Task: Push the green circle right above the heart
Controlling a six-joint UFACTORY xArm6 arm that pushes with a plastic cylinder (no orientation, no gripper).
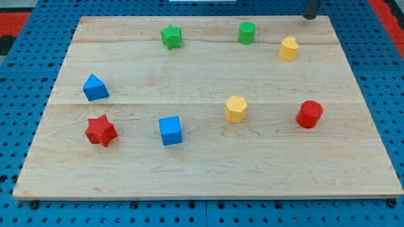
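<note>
Wooden desk point(208, 170) with eight blocks. Our tip point(310, 16) sits at the desk's top edge near the top right corner, apart from every block; we carry no pincer, and nothing is held. The green circle point(247, 33) lies near the top edge, just left of the yellow heart point(288, 48). The green star point(171, 36) lies further left along that edge.

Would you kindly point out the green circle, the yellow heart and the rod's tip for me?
green circle point(247, 33): camera view, on its ribbed side.
yellow heart point(288, 48): camera view, middle of its top face.
my tip point(310, 16): camera view, the rod's lower end, at the board's top edge.
</note>
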